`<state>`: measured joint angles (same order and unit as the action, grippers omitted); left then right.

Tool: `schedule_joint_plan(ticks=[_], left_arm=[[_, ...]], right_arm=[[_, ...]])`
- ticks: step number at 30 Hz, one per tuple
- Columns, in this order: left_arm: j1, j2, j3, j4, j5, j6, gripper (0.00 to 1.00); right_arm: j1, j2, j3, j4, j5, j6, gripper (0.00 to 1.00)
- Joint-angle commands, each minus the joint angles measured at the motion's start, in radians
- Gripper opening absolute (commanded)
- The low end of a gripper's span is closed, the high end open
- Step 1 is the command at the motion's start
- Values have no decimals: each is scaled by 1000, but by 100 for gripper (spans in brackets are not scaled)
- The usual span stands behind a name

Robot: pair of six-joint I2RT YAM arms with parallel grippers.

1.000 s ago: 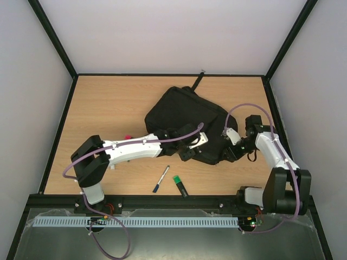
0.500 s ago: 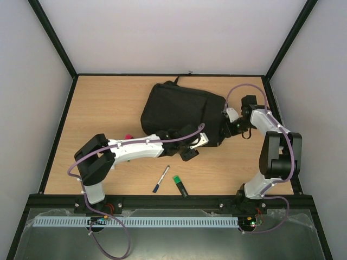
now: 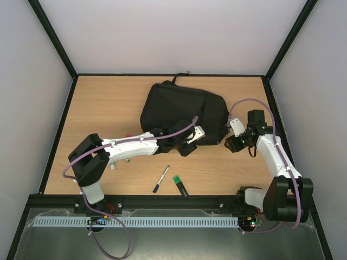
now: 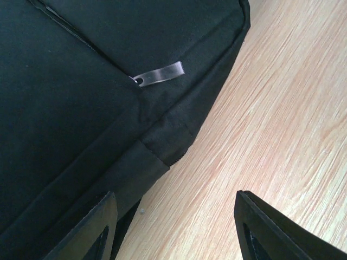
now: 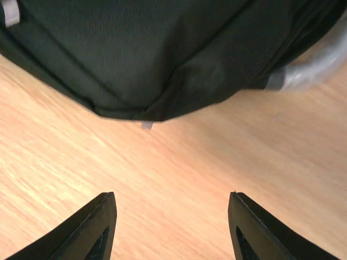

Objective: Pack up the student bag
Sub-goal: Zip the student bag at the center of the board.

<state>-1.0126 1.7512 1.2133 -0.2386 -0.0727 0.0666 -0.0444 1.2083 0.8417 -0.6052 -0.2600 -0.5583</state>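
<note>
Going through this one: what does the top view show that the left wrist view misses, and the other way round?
Only the top view shows the whole backpack, the pen and the green marker lying near the front edge, and the right gripper off the backpack's right end. Only the left wrist view shows the silvery zipper pull and that the left gripper is open, one finger by the backpack's edge. Both show black fabric lying on the wooden table.
</note>
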Motion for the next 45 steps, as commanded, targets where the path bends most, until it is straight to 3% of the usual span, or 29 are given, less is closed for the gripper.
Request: schedule_joint_plan(ticks=[1, 14, 24, 33, 42, 45], left_arm=[[17, -22, 2, 41, 25, -33, 61], [19, -27, -16, 48, 13, -73, 61], [19, -26, -22, 59, 12, -88, 61], [19, -16, -18, 57, 28, -92, 61], [19, -22, -34, 64, 24, -100, 61], [19, -23, -34, 64, 22, -100, 61]], right_arm=[[5, -13, -59, -41, -29, -32, 55], [121, 124, -55, 118, -17, 97, 52], [144, 228, -61, 233, 34, 149, 46], [146, 273, -62, 287, 43, 163, 34], [147, 241, -84, 302, 52, 150, 6], [147, 219, -84, 275, 64, 141, 1]])
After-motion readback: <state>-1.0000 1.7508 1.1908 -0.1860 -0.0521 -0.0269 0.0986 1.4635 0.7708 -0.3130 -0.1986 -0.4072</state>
